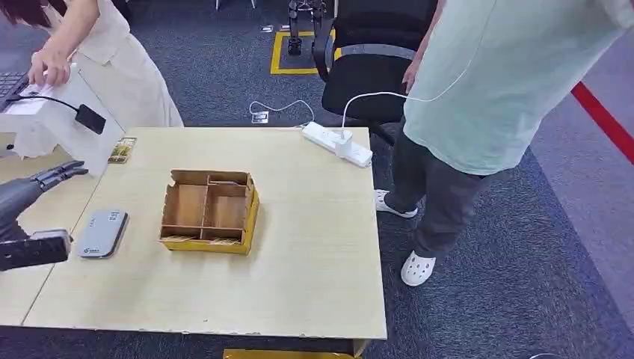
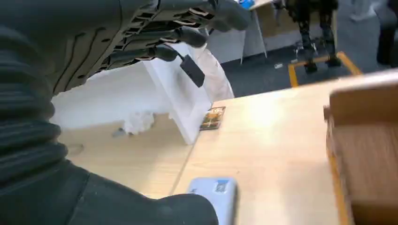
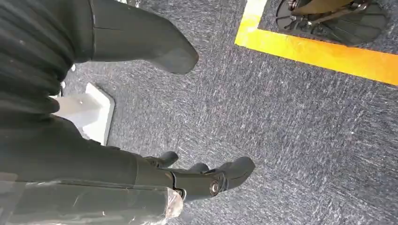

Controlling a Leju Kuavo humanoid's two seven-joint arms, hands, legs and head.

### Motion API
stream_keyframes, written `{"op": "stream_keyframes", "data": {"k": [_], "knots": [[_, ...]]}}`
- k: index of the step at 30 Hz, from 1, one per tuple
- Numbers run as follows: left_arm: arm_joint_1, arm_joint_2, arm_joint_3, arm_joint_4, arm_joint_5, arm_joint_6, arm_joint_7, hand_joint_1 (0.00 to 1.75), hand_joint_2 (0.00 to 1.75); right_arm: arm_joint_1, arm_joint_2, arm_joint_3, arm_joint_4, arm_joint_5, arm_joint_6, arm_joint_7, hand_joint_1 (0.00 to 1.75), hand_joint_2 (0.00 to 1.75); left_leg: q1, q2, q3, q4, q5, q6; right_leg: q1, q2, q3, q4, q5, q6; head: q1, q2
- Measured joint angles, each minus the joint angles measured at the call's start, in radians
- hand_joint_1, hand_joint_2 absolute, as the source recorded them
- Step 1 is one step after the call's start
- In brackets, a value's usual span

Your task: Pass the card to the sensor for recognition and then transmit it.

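Observation:
My left hand (image 1: 22,213) hovers over the table's left edge, fingers and thumb spread, holding nothing. Just to its right a flat grey sensor device (image 1: 102,232) lies on the table, and its near end (image 2: 217,192) is close under the hand (image 2: 94,56) in the left wrist view. A small patterned card (image 1: 122,149) lies by the foot of a white stand (image 1: 71,131); the left wrist view has it (image 2: 212,118) beyond the fingers. My right hand (image 3: 94,159) hangs over the carpet, its fingers (image 3: 220,176) apart from the thumb and empty.
A wooden compartment box (image 1: 209,212) sits mid-table. A white power strip (image 1: 336,142) lies at the far edge. A black module (image 1: 90,118) is fixed on the white stand. One person (image 1: 493,90) stands at the right, another (image 1: 90,45) leans on the stand at the left.

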Motion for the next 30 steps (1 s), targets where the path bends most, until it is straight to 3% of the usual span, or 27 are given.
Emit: {"op": "stream_keyframes", "data": {"k": [2,6,9,12,14,17,20,30], "knots": [[0.048,0.063,0.018,-0.081,0.015,-0.001,0.02,0.0,1.75,-0.003,0.0,-0.003,0.0,0.005,0.003,0.0,0.0,1.75,0.0,-0.005,0.0,0.0,0.0,0.001,-0.001,-0.006,0.002,-0.001,0.0,0.0,0.002,0.0],[0.12,0.137,0.039,-0.177,0.016,0.018,0.022,0.0,1.75,-0.011,0.0,-0.005,-0.001,0.01,0.006,0.0,0.0,1.75,-0.001,-0.007,0.0,0.0,0.002,0.002,-0.001,-0.008,0.003,-0.001,0.001,0.001,0.002,0.0],[0.149,0.165,0.054,-0.208,0.01,0.026,0.019,0.0,1.75,-0.013,0.0,-0.006,-0.002,0.012,0.009,0.001,0.0,1.75,-0.001,-0.007,0.0,0.0,0.003,0.002,-0.001,-0.008,0.003,0.0,0.002,0.0,0.002,0.0],[0.171,0.155,0.055,-0.232,-0.072,0.067,0.017,0.0,1.75,-0.015,0.0,-0.011,-0.002,0.009,0.008,0.002,0.0,1.75,-0.001,-0.007,0.001,0.0,0.003,0.002,-0.001,-0.008,0.003,0.0,0.002,0.0,0.002,0.0],[0.169,0.122,0.03,-0.234,-0.183,0.122,0.02,0.0,1.75,-0.014,0.0,-0.016,-0.002,0.005,0.005,0.002,0.0,1.75,-0.001,-0.008,0.001,0.0,0.003,0.002,-0.001,-0.008,0.003,-0.001,0.002,0.0,0.002,0.0],[0.145,0.023,-0.062,-0.229,-0.37,0.249,0.037,0.0,1.75,-0.013,0.003,-0.021,-0.002,-0.001,-0.005,0.002,0.0,1.75,-0.002,-0.009,0.001,0.0,0.003,0.002,-0.002,-0.009,0.003,-0.001,0.002,0.0,0.0,0.0],[0.129,-0.046,-0.159,-0.217,-0.417,0.291,0.045,0.0,1.75,-0.012,0.003,-0.022,-0.001,-0.001,-0.006,0.002,0.0,1.75,-0.002,-0.009,0.0,0.0,0.003,0.002,-0.002,-0.009,0.003,-0.001,0.002,0.0,0.003,0.0],[0.045,-0.258,-0.315,-0.152,-0.595,0.405,0.141,0.0,1.75,-0.008,0.006,-0.037,-0.001,0.0,-0.008,0.006,0.0,1.75,-0.004,-0.011,0.0,0.0,0.003,0.003,-0.004,-0.01,0.003,-0.002,0.002,0.002,0.003,0.0]]}}
